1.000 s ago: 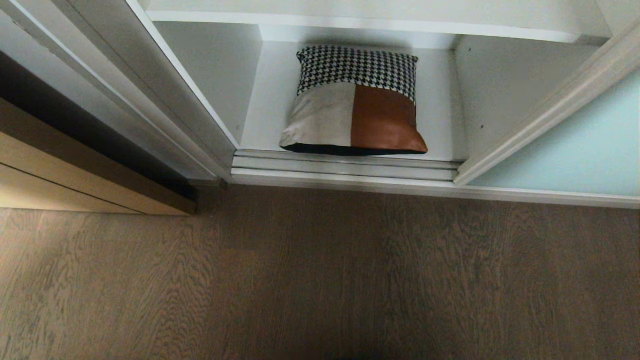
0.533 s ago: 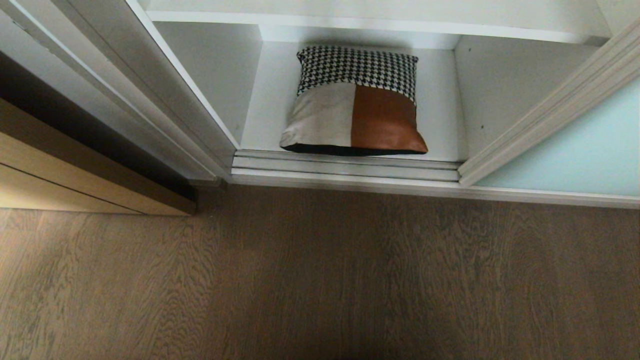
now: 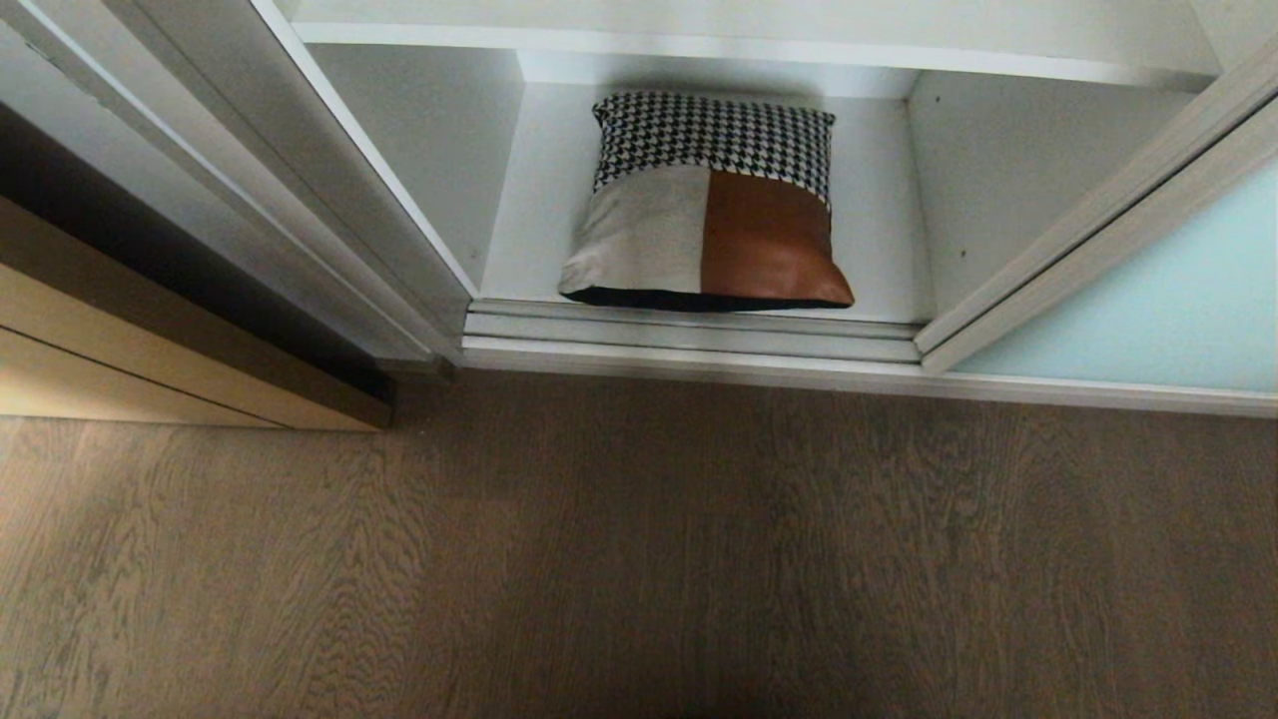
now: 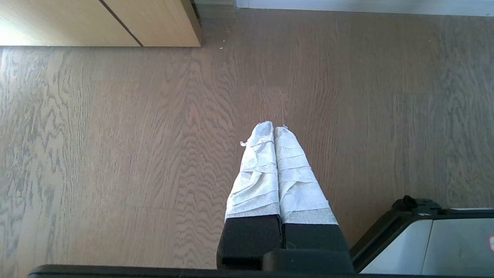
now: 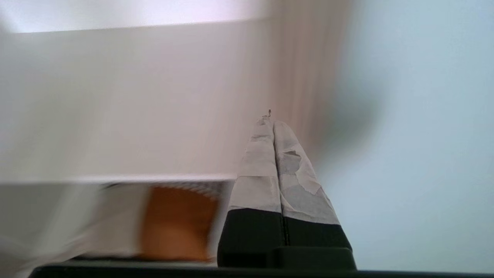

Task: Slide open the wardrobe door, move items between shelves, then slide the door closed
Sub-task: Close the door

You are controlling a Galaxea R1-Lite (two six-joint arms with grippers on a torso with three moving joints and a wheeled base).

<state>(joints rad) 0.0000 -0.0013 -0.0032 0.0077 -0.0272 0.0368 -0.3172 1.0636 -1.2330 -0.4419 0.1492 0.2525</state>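
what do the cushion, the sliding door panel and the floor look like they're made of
Cushion: woven fabric with a houndstooth weave on the top band; beige patch looks matt, suede-like; rust-brown patch has a soft sheen, probably leather or imitation.
Sliding door panel: pale aqua, even and matt, likely frosted glass, in a slim light frame.
Floor: grey-brown boards with clear grain, wood or wood-look laminate.

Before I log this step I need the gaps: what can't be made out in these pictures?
- Head view: neither arm appears; the sliding wardrobe door is cut off by the right edge.
- Head view: the shelf above the cushion is cut off by the top edge.
- Right wrist view: motion blur smears the cushion and the door frame beside the shut right tool, so contact with the door cannot be told.
- Left wrist view: the left tool shows mostly floor.
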